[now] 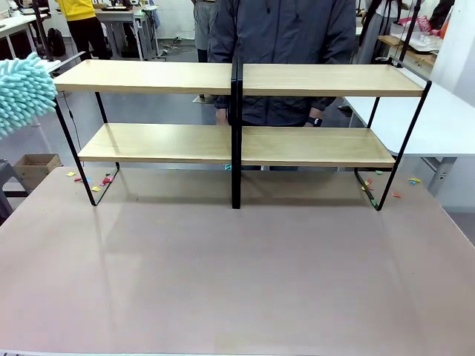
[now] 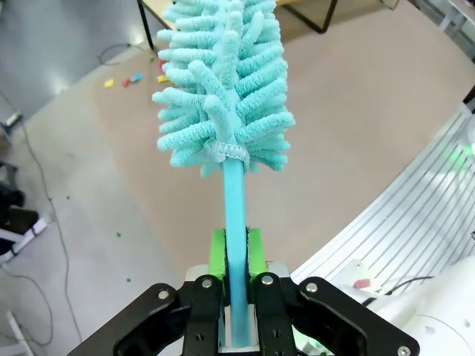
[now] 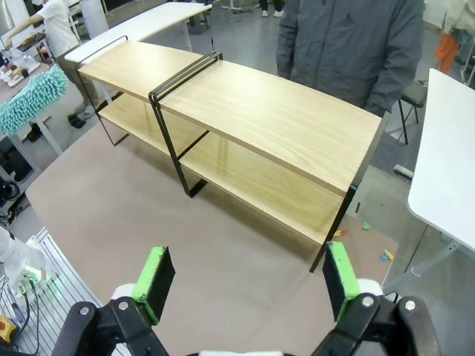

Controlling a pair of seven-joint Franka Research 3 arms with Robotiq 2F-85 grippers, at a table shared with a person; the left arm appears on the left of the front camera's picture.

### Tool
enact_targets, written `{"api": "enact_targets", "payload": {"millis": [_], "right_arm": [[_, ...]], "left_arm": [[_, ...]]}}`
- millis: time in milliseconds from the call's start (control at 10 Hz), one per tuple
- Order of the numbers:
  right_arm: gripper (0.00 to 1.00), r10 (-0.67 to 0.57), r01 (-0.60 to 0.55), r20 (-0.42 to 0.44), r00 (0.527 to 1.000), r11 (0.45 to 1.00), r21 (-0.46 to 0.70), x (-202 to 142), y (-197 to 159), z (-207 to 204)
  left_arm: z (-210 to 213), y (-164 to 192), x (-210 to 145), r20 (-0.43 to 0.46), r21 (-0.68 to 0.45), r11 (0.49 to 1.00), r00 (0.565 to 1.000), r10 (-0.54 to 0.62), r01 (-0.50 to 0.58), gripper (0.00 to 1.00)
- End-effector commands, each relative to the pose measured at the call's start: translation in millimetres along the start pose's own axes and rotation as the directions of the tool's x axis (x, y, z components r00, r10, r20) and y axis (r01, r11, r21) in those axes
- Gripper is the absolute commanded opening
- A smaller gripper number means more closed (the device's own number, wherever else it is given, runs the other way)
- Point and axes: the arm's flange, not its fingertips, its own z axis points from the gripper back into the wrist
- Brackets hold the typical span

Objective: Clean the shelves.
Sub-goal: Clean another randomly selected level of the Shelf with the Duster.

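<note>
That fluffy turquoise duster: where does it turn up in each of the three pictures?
Front view: the duster pokes in at the left edge, beside the shelves' top-left corner.
Left wrist view: it stands up the middle, its handle clamped in the left gripper.
Right wrist view: small at the left edge, left of the shelves.
Shared landmark: the shelves' left end.

No text, label, brand or number can be read anywhere (background print too blurred).

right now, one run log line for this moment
left pincer: shut on duster | right pincer: open, holding nothing | shelves: boards bare, duster left of them | person: behind shelves
</note>
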Motion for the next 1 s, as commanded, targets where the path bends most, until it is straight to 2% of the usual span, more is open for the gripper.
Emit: {"api": "enact_targets", "payload": {"millis": [0, 900], "right_arm": [[1.0, 0.001, -0.002, 0.008, 1.0, 1.0, 0.007, 1.0, 0.6, 0.1], [1.0, 0.001, -0.002, 0.008, 1.0, 1.0, 0.007, 1.0, 0.6, 0.1]], "left_arm": [[-8.3, 2.0, 8.6, -0.007, -0.018, 0.999, 1.0, -0.028, 0.028, 0.0], [-8.3, 2.0, 8.6, -0.007, -0.018, 0.999, 1.0, -0.028, 0.028, 0.0]]}}
